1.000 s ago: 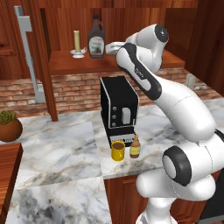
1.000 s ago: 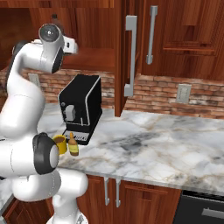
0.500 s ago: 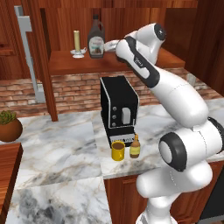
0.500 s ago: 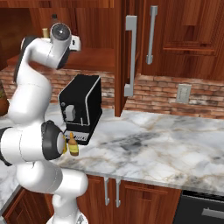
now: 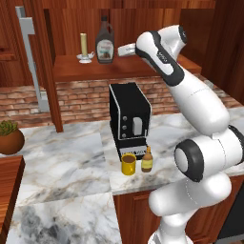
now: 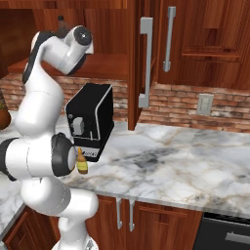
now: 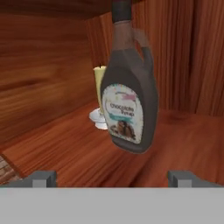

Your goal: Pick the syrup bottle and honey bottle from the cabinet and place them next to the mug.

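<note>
Jaws gape wide before the syrup bottle on the cabinet shelf, gripping nothing. Honey bottle stands beside the mug

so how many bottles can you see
2. The syrup bottle stands on the cabinet shelf beside a candle; the honey bottle is on the counter next to the mug.

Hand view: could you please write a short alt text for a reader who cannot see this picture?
A large dark brown syrup bottle with a black cap and a white label stands on the reddish wooden cabinet shelf, straight ahead of the open gripper. Behind it, to its left in the picture, a cream candle stands on a white holder.
</note>
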